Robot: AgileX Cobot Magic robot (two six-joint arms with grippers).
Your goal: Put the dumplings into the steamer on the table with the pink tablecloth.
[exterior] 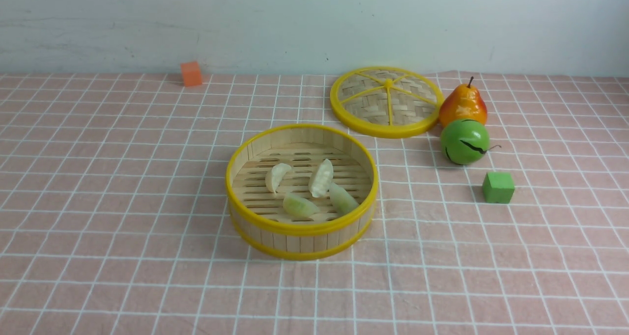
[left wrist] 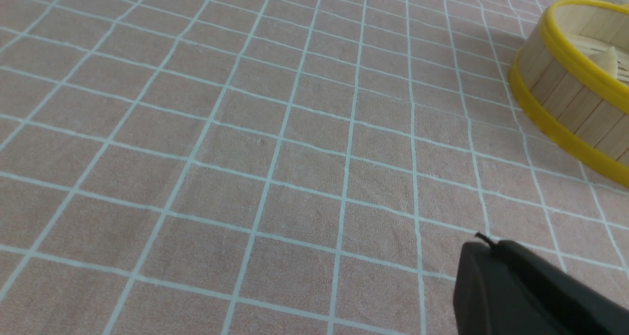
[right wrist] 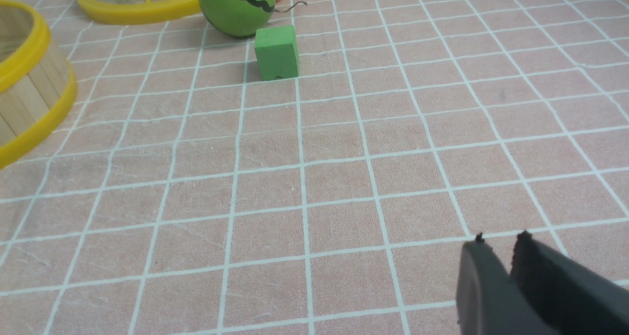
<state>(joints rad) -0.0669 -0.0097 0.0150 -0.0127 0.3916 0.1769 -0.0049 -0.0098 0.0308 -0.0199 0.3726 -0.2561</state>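
The steamer [exterior: 301,229] stands in the middle of the pink tablecloth [exterior: 123,178]. Several pale dumplings lie on its slatted floor: one at the left [exterior: 277,177], one upright in the middle [exterior: 321,178], two at the front [exterior: 300,205] [exterior: 342,199]. Neither arm shows in the front view. My left gripper [left wrist: 484,244] is shut and empty above bare cloth, apart from the steamer [left wrist: 565,94]. My right gripper [right wrist: 501,239] is slightly open and empty, with only a thin gap at its tips, over bare cloth well away from the steamer [right wrist: 24,104].
The woven lid [exterior: 385,101] lies behind the steamer to the right. A pear [exterior: 463,105], a green round fruit [exterior: 464,141] and a green cube [exterior: 498,187] sit to its right. An orange cube [exterior: 191,73] stands at the far left by the wall.
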